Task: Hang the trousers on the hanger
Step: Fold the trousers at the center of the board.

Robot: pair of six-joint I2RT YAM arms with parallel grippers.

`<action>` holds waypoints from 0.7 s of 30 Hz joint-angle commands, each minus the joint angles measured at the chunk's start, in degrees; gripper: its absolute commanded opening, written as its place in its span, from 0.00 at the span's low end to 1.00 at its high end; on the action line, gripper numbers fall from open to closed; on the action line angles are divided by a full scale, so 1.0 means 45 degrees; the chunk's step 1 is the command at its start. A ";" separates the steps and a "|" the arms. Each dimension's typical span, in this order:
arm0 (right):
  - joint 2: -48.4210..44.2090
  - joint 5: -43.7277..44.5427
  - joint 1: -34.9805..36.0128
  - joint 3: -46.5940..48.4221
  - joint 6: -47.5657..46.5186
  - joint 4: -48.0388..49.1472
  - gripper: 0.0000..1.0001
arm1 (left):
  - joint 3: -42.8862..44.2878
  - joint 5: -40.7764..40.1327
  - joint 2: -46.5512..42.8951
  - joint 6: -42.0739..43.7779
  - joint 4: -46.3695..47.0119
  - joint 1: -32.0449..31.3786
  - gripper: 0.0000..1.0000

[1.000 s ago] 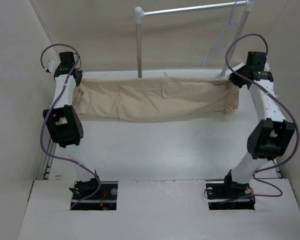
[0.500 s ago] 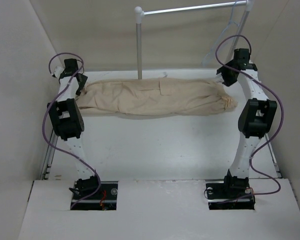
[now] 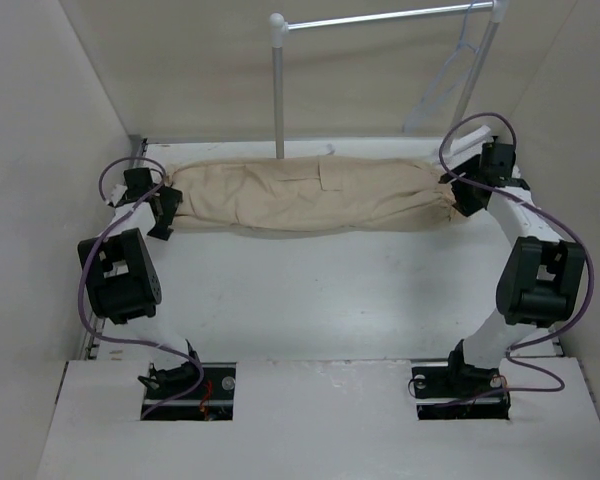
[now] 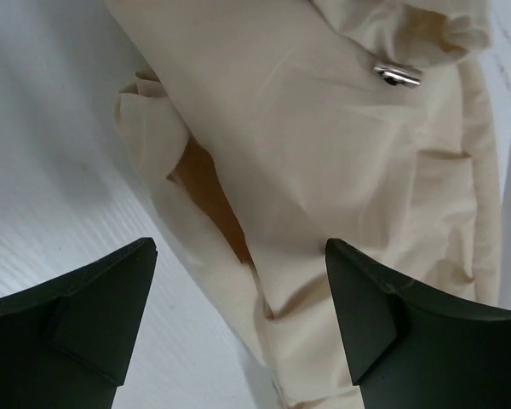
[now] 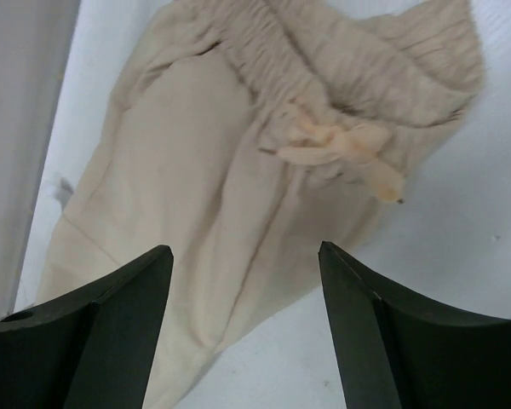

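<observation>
The beige trousers (image 3: 315, 195) lie folded lengthwise across the far part of the table, waistband to the right. My left gripper (image 3: 165, 212) hovers open at their left end; in its wrist view the leg ends (image 4: 324, 170) lie loose under the spread fingers (image 4: 85, 315). At the right end, my right gripper (image 3: 462, 195) is also open, with the gathered waistband and its drawstring (image 5: 341, 145) below and ahead of the fingers (image 5: 383, 341). Neither gripper holds cloth. The thin pale hanger (image 3: 448, 78) hangs from the rack bar at the far right.
A clothes rack stands on the table behind the trousers, with its white post (image 3: 277, 95) at mid-back and a metal bar (image 3: 380, 17) running right. Walls close in on the left and right. The white tabletop (image 3: 310, 290) stretches between the trousers and the arm bases.
Both grippers have opened and let go of the trousers, which were stretched between them and now lie slack on the table. Both arms have drawn back and lowered slightly.
</observation>
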 commanded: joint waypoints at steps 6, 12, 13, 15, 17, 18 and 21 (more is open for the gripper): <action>0.0037 -0.0818 -0.1217 -0.1475 0.0002 0.1526 0.80 | 0.0488 -0.0271 0.1869 -0.1073 0.1064 0.0679 0.78; 0.1421 -0.0720 -0.1569 -0.1185 0.0061 0.1781 0.78 | 0.1055 -0.0409 0.2787 -0.1112 0.1201 0.0913 0.76; 0.1656 -0.0759 -0.1608 -0.1010 0.0080 0.1761 0.77 | 0.1172 -0.0428 0.2924 -0.1093 0.1182 0.0933 0.75; 0.2203 -0.0623 -0.1686 -0.0561 0.0081 0.1683 0.73 | 0.1368 -0.0428 0.3159 -0.1073 0.1084 0.0933 0.71; 0.2730 -0.0662 -0.1764 0.0024 0.0158 0.1663 0.71 | 0.1523 -0.0428 0.3354 -0.1054 0.1123 0.0913 0.66; 0.3003 -0.0604 -0.1765 0.0356 0.0178 0.1605 0.68 | 0.1602 -0.0448 0.3433 -0.1034 0.1142 0.0913 0.63; 0.3572 -0.0585 -0.1765 0.1139 0.0314 0.1022 0.30 | 0.1797 -0.0546 0.3609 -0.1034 0.1085 0.0894 0.36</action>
